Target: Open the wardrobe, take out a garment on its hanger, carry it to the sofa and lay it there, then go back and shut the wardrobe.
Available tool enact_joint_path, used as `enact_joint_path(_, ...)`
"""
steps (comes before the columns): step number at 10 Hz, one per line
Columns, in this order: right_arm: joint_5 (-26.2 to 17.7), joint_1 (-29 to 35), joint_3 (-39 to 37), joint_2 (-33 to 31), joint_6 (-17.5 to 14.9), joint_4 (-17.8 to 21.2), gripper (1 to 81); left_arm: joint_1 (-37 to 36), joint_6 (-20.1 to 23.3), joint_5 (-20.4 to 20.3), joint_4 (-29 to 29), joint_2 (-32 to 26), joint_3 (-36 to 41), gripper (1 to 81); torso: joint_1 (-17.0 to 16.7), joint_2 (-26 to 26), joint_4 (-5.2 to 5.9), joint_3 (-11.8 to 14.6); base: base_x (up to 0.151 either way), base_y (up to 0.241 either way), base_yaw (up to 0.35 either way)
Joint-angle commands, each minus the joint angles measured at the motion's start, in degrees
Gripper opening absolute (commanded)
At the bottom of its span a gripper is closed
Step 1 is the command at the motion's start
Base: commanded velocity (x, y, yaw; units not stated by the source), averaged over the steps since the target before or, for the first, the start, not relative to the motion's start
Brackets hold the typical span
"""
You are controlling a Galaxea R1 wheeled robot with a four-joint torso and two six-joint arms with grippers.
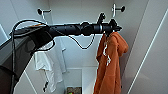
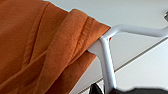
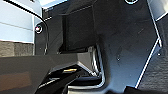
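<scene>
The wardrobe [image 1: 75, 17] stands open, with its white inside ahead of me and a door [image 1: 152, 55] swung out at the right. My left arm reaches across from the left. Its gripper [image 1: 113, 28] is at the top of the rust-orange garment [image 1: 110, 65], which hangs straight down from it. In the left wrist view the orange garment [image 2: 42, 45] is draped over the white hanger [image 2: 106, 57]. The hanger's stem runs down into the dark gripper parts, so that gripper appears shut on it. The right wrist view shows dark robot parts [image 3: 120, 45].
A white T-shirt [image 1: 50, 62] hangs at the left inside the wardrobe, behind my left arm. Two dark rail brackets [image 1: 41, 11] [image 1: 120, 8] sit high on the side walls. A small patterned object [image 1: 73, 90] lies on the wardrobe floor. A black cable [image 1: 80, 45] loops under the arm.
</scene>
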Motion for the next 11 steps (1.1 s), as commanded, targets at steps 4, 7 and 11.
enact_joint_path(4,-2.73,1.51,0.57,0.47,-0.2,-0.15,81.1,-8.78,1.7,-8.57,2.0,-2.87,3.07,1.0,0.0,0.0,0.0,0.0,-0.116,0.0,0.0)
enact_joint_path(7,-2.82,1.59,0.57,0.47,-0.2,-0.15,81.1,-7.54,1.7,-8.57,2.0,-4.73,5.1,1.0,0.0,-0.02,0.0,0.0,-0.116,0.0,0.0)
enact_joint_path(11,-2.73,1.25,0.57,0.55,-0.2,-0.15,81.1,-6.58,1.79,-8.66,2.09,-5.96,7.03,1.0,0.0,-0.02,0.0,0.0,-0.116,0.0,0.0)
